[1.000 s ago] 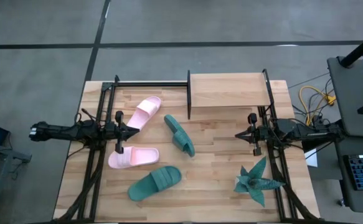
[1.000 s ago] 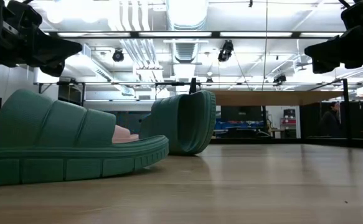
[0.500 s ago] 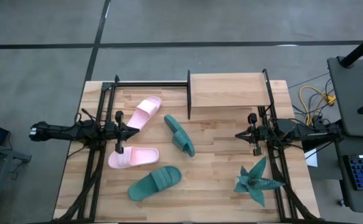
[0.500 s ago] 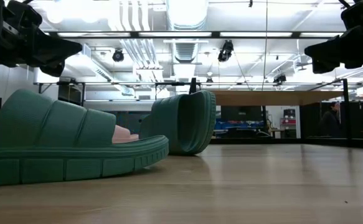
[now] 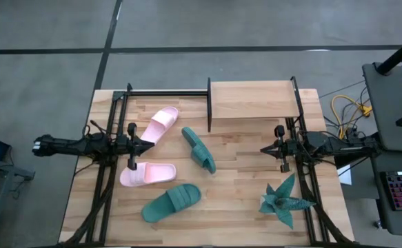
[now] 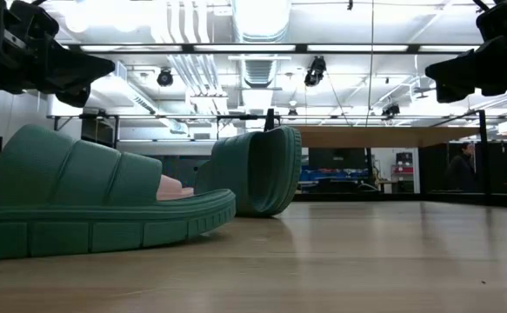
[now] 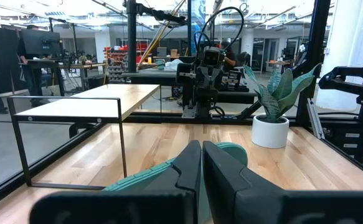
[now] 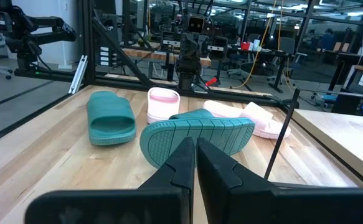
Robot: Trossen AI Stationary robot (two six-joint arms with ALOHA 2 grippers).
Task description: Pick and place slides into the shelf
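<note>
Both my grippers, left (image 5: 147, 145) and right (image 5: 263, 149), are pinched shut, empty, hovering. Four slides lie left of centre: pink (image 5: 158, 125) diagonal, pink (image 5: 147, 174) crosswise, teal (image 5: 199, 149) on edge, teal (image 5: 172, 202) slanted. Shelf (image 5: 253, 100) sits far, bare.

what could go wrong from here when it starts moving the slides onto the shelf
1. One teal slide stands on its edge in the middle of the table; a grasp there may tip it before the fingers close.
2. The shelf has thin black uprights at its ends, so a carried slide might clip one.
3. The plant sits near the right gripper, whose fingers are shut; a low sweep could knock it. The left gripper, also shut, waits by the pink slides.
</note>
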